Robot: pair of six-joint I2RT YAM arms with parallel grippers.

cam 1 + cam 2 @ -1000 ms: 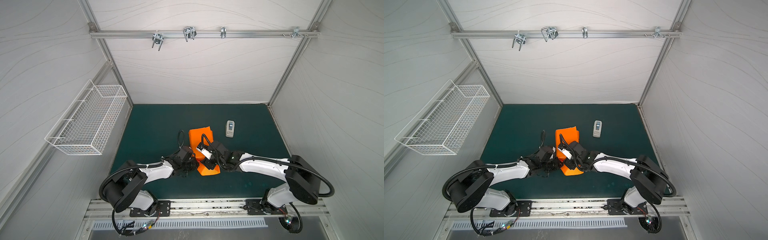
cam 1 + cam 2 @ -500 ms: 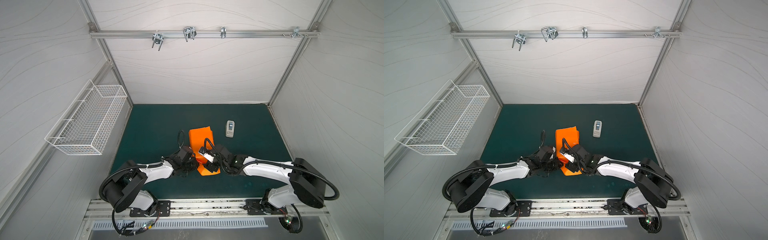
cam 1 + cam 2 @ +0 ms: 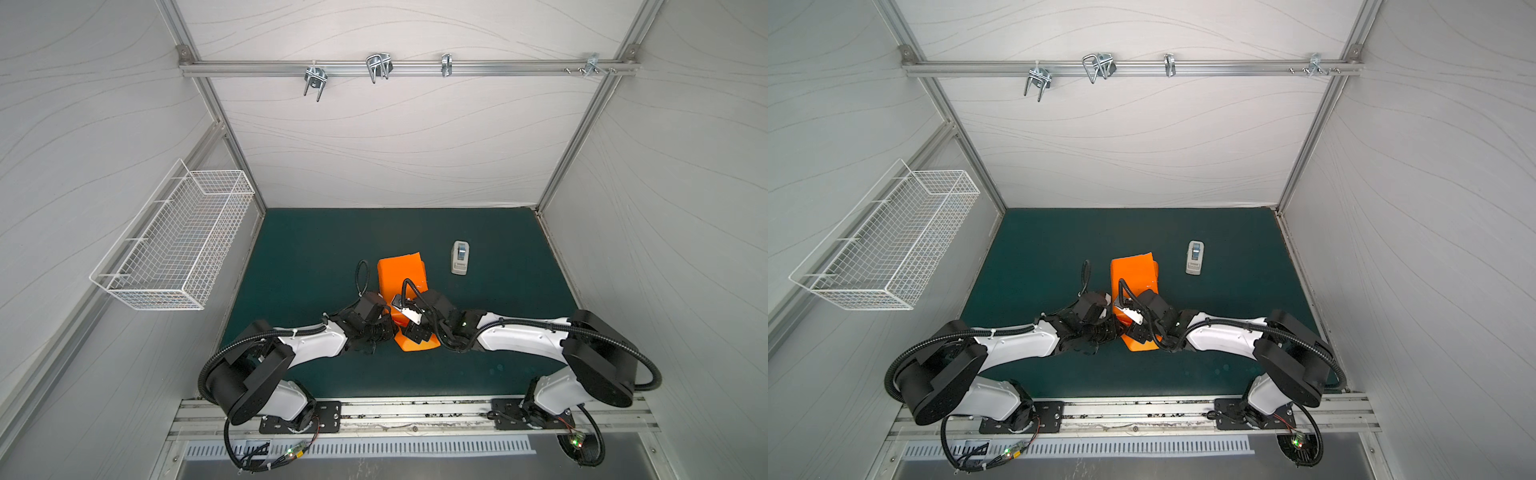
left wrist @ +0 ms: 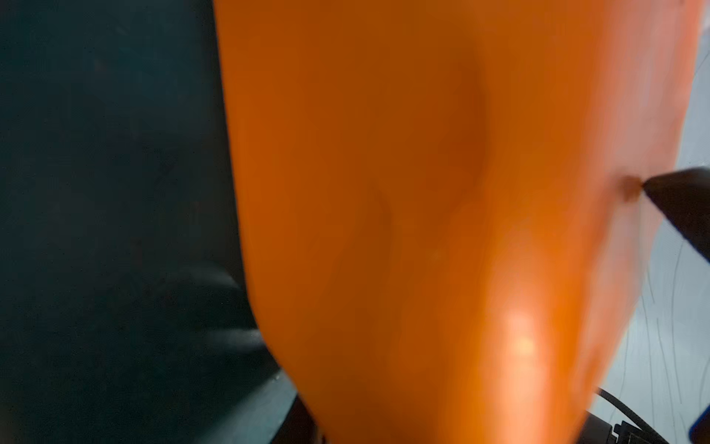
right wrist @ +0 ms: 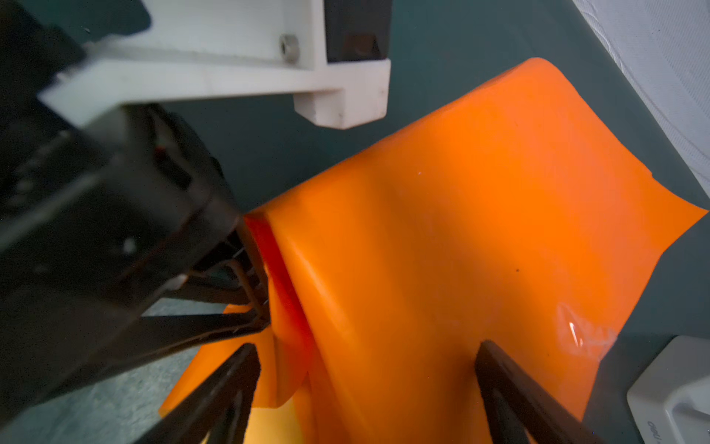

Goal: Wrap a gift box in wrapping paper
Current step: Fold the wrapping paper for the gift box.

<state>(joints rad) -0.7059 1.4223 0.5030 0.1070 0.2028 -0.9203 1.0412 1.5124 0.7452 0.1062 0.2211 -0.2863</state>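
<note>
Covering the box: you see glossy orange wrapping paper (image 3: 401,274) folded over into a long hump with rounded creases. The gift box is hidden from you under it.
Place: the paper lies about mid-way across the dark green mat (image 3: 311,249). It runs from near the front edge toward the back edge, and its near end sits between your two grippers.
Surface: the sheet is smooth with a plastic-like sheen and soft highlights. The far end lifts in a curled free flap with a wavy edge. In the right wrist view a clear, crinkled shiny patch (image 5: 580,330) sits by one edge.
Left gripper (image 5: 261,311): your jaws are narrow, and the black fingers pinch a folded edge of the paper at its near end.
Right gripper (image 5: 365,346): your jaws are wide, with one black finger on each side of the hump. You cannot tell whether they touch it.
Left wrist view: blurred paper fills most of it, and a black fingertip (image 4: 676,207) dents the sheet.
Tape dispenser (image 3: 459,257): this small white-grey plastic block stands on the mat near the flap, on your right arm's side, not touching it.
</note>
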